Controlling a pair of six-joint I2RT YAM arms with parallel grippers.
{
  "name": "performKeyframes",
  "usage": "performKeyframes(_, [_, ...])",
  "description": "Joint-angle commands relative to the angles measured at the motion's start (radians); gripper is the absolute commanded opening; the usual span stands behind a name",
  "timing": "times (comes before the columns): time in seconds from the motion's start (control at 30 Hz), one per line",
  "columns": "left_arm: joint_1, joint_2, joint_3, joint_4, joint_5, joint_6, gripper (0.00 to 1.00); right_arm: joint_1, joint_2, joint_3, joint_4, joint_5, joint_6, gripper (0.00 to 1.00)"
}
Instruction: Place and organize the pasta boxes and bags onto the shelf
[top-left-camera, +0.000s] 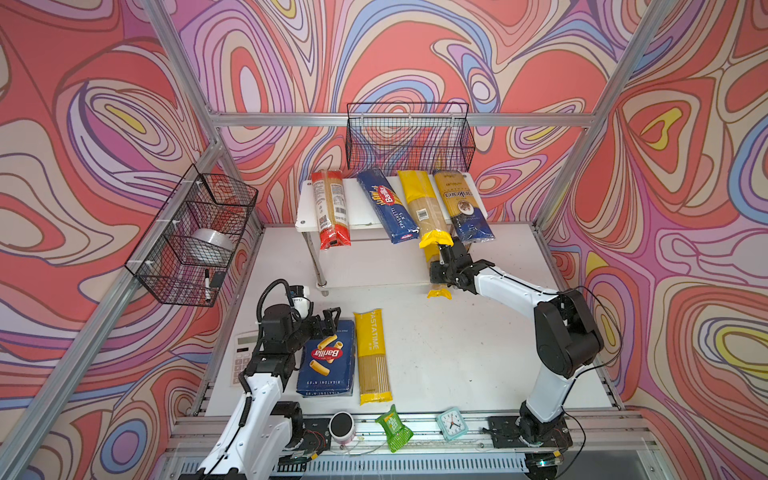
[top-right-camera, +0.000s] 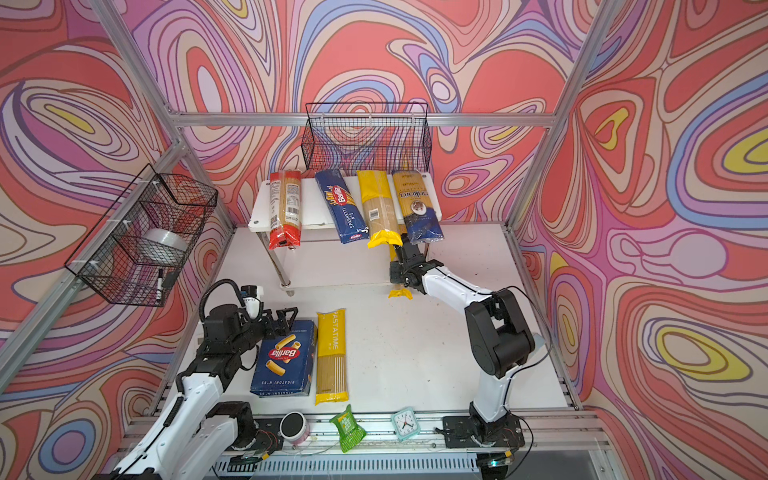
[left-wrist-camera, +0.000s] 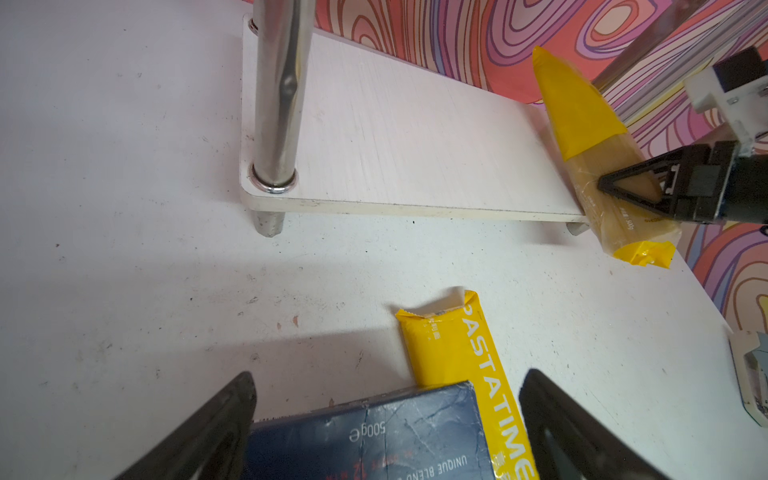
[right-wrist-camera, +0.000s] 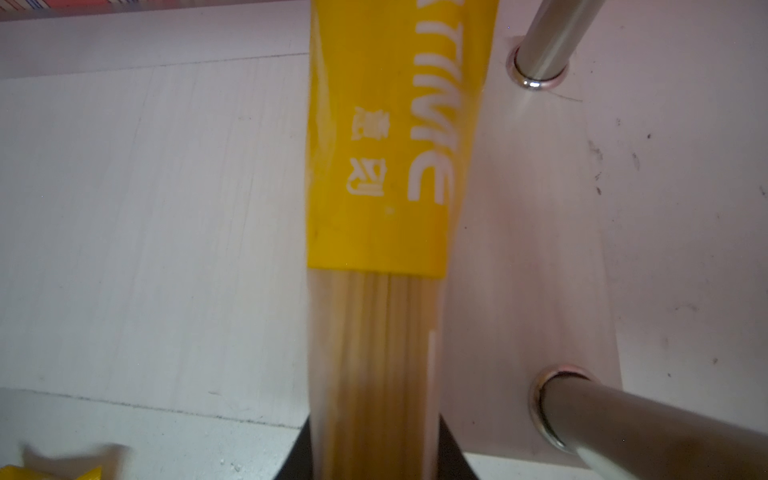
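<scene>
right claw (top-left-camera: 445, 253) reaches forward, low, holding yellow bag (right-wrist-camera: 374, 166) over lower shelf (left-wrist-camera: 395, 145). left claw (left-wrist-camera: 388, 382) hovers wide open above blue box (top-left-camera: 328, 361).

So the shelf (top-left-camera: 355, 205) sat at 12 o'clock on the surface (top-left-camera: 457, 353). Its top tier carried three bags (top-left-camera: 331, 208) (top-left-camera: 424, 208) (top-left-camera: 461, 203) plus the spaghetti box (top-left-camera: 388, 205). Over the lower tier, 3 o'clock end, the right claw held another bag (left-wrist-camera: 579, 110). At 7 o'clock the rigatoni box (top-left-camera: 328, 361) had the last bag (top-left-camera: 372, 357) touching its 3 o'clock side.
</scene>
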Motion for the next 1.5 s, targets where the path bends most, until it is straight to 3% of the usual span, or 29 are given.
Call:
performKeyframes(0.0, [0.002,-0.004,-0.01,0.007,0.001,0.002,1.0,-0.006,-0.008,0.043,0.092,0.028,0.006,0.43])
performKeyframes(0.17, [0.002,-0.005,-0.01,0.007,0.0,0.002,1.0,-0.007,-0.022,0.02,0.109,0.009,0.023,0.56])
performKeyframes(0.37, [0.003,-0.007,-0.011,0.007,0.0,0.003,1.0,-0.007,-0.038,-0.024,0.112,-0.028,0.044,0.6])
performKeyframes(0.7, [0.003,-0.014,-0.013,0.006,-0.001,0.002,1.0,-0.007,-0.216,-0.182,0.12,-0.158,0.084,0.63])
performKeyframes(0.93, [0.003,-0.017,-0.014,0.004,-0.007,-0.001,1.0,-0.006,-0.353,-0.261,0.025,-0.243,0.08,0.63])
performKeyframes(1.07, [0.002,-0.026,-0.017,0.002,-0.017,-0.004,1.0,-0.006,-0.422,-0.363,0.087,-0.364,0.036,0.63])
performKeyframes(1.23, [0.003,-0.027,-0.02,0.001,-0.017,-0.004,1.0,-0.005,-0.436,-0.422,0.106,-0.462,0.014,0.63])
performKeyframes(1.47, [0.003,-0.027,-0.018,0.001,-0.018,-0.004,1.0,-0.006,-0.413,-0.5,0.199,-0.484,0.032,0.64])
